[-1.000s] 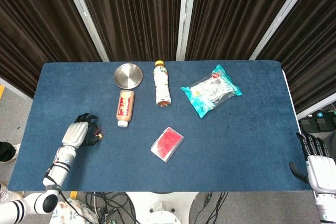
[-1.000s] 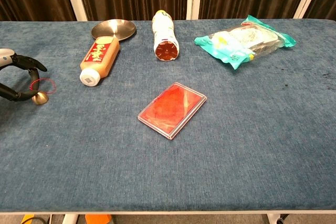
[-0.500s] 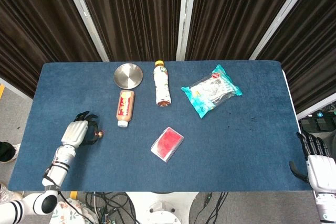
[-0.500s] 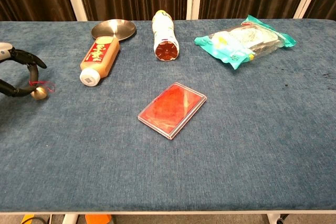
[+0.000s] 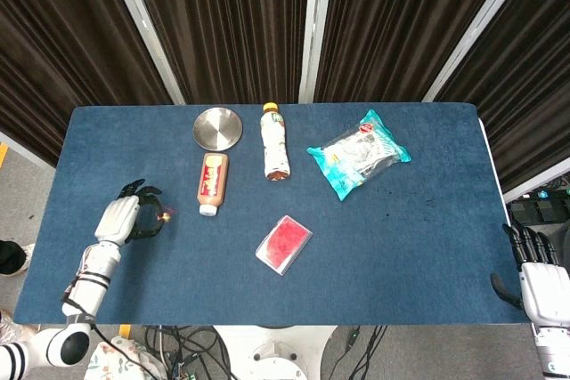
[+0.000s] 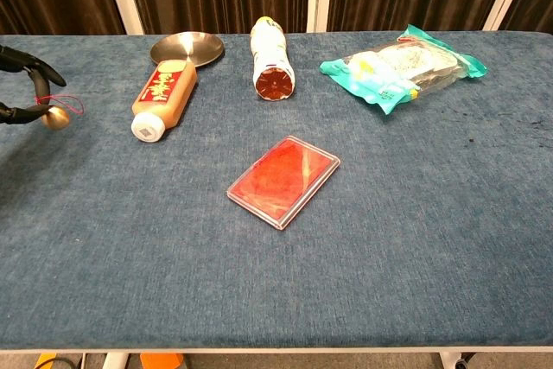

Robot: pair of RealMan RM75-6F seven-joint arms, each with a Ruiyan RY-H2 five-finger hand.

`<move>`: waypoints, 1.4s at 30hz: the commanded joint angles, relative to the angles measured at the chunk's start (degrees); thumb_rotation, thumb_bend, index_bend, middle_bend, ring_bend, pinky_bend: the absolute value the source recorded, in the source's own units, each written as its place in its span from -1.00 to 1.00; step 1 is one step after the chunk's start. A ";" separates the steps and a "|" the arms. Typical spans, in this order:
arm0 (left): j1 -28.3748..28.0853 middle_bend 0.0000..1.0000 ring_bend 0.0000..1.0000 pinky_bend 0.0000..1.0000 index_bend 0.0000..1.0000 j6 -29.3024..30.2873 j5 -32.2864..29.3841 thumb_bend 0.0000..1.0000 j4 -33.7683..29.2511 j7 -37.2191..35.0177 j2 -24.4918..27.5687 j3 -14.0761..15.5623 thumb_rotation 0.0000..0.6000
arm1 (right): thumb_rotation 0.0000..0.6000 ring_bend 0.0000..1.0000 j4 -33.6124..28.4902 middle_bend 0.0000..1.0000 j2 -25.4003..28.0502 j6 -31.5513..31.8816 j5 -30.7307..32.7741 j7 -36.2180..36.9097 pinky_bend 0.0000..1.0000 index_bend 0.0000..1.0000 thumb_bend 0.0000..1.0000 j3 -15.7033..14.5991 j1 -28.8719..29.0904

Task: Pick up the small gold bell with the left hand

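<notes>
Left hand: the left hand (image 5: 123,218) sits at the counter's (image 5: 401,238) left side, dark fingertips pinching the gold bell (image 6: 56,118).
Bell: clear of the cloth in the chest view, a red loop (image 6: 73,106) trailing from it.
Sauce bottle: the sauce bottle (image 5: 212,181) lies near, to the right.
Right hand: the right hand (image 5: 539,282) rests off the counter's right edge, fingers apart, grasping nothing.

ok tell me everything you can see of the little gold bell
The bell is a small, round, shiny gold ball that looks like metal, with a thin red loop of string on its right side. It sits pinched at the dark fingertips of the left hand, near the table's left edge. It appears lifted off the blue cloth, though that is hard to confirm.
</notes>
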 commanded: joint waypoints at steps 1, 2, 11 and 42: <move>0.33 -0.55 -0.92 -1.00 0.28 3.47 3.21 -0.15 -3.59 9.33 0.90 0.68 1.00 | 1.00 -1.00 0.07 -1.00 -0.06 -0.17 0.15 0.03 -0.95 -1.00 -0.48 -0.02 0.03; 0.66 -0.56 -0.92 -1.00 0.29 4.56 2.70 -0.15 -3.62 8.94 0.41 0.13 1.00 | 1.00 -1.00 0.08 -1.00 -0.06 -0.18 0.19 0.04 -0.95 -1.00 -0.48 -0.02 0.01; -1.22 -0.65 -0.92 -1.00 0.28 -3.04 1.02 -0.12 -7.04 10.35 5.28 1.30 1.00 | 1.00 -1.00 0.57 -1.00 -0.21 -0.47 0.55 0.60 -0.95 -1.00 -0.48 0.01 -0.01; -1.35 -0.67 -0.93 -1.00 0.29 -1.09 -10.05 -0.12 -10.29 12.70 1.96 -0.58 1.00 | 1.00 -1.00 0.98 -1.00 -0.25 -0.89 0.94 0.79 -0.95 -1.00 -0.48 0.04 0.01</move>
